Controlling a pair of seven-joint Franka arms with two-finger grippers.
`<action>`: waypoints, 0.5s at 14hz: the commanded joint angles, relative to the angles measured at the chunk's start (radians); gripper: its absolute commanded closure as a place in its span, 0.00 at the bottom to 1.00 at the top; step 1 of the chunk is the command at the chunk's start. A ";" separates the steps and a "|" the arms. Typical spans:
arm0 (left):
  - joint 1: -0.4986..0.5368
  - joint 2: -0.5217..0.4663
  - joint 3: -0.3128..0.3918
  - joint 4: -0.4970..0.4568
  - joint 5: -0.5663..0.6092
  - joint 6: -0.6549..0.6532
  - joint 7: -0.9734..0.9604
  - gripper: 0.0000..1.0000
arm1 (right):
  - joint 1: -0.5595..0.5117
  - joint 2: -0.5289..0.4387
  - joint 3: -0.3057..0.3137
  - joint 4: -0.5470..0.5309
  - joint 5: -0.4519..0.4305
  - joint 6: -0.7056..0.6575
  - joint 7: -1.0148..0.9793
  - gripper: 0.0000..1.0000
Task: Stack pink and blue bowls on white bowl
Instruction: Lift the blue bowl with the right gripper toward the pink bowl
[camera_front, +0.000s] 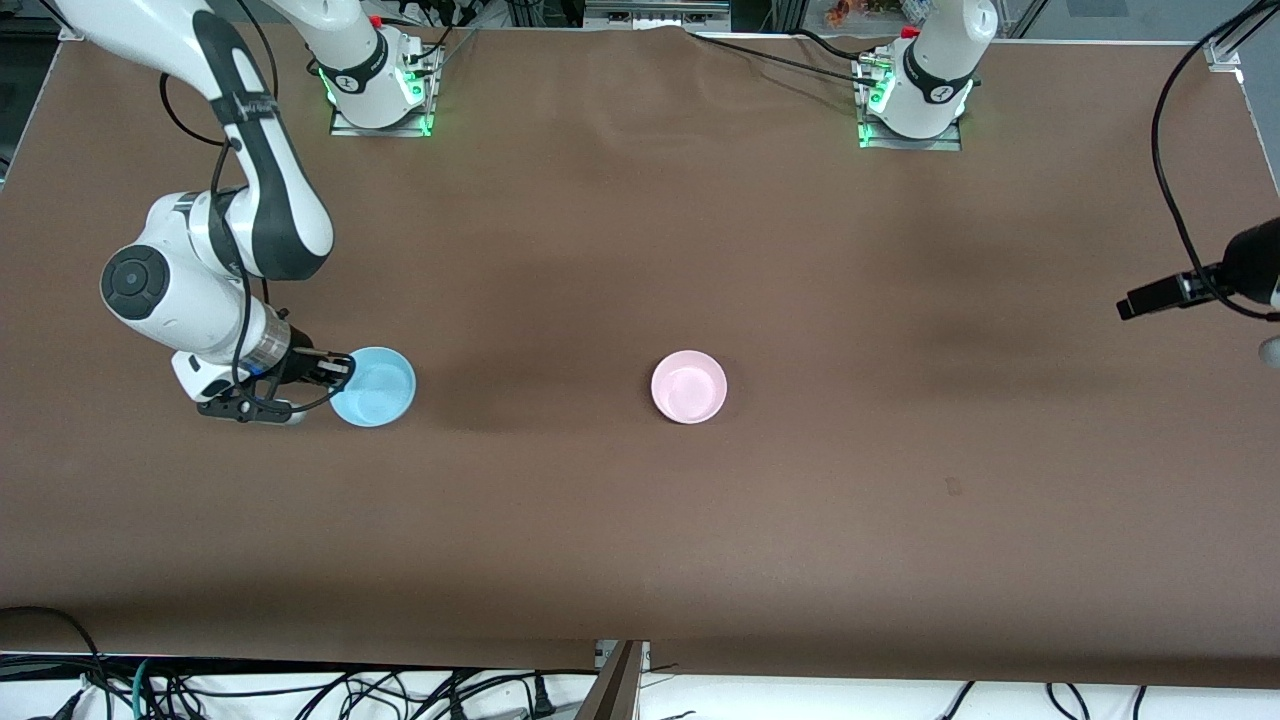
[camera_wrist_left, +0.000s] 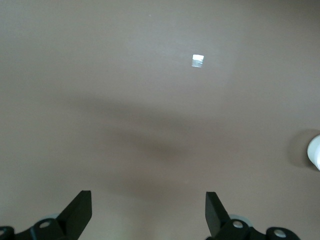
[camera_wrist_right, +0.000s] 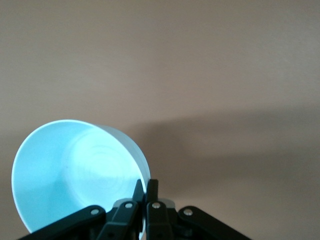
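Observation:
The light blue bowl (camera_front: 375, 388) is toward the right arm's end of the table. My right gripper (camera_front: 338, 373) is shut on its rim, one finger inside and one outside. In the right wrist view the blue bowl (camera_wrist_right: 75, 170) is tilted, its rim pinched by the gripper (camera_wrist_right: 146, 187). The pale pink bowl (camera_front: 689, 386) sits upright near the table's middle. My left gripper (camera_front: 1140, 300) hangs open and empty over bare table at the left arm's end; it also shows in the left wrist view (camera_wrist_left: 148, 212). A white curved edge (camera_wrist_left: 316, 152), the pale pink bowl's, shows beside it, and a pale edge (camera_front: 1272, 351) of the left arm shows in the front view.
The brown table cover (camera_front: 640, 520) is bare around the bowls. A small shiny square mark (camera_wrist_left: 198, 60) lies on the cover under the left arm. Cables hang along the table's edge nearest the front camera.

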 joint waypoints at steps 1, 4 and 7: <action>-0.013 -0.038 -0.043 0.001 0.033 -0.027 -0.005 0.00 | 0.095 0.036 0.003 0.129 0.005 -0.098 0.164 1.00; -0.012 -0.066 -0.069 -0.011 0.057 -0.032 -0.028 0.00 | 0.238 0.092 0.003 0.227 -0.006 -0.107 0.385 1.00; -0.004 -0.055 -0.065 0.000 0.060 -0.032 0.056 0.00 | 0.365 0.197 0.002 0.347 -0.012 -0.107 0.574 1.00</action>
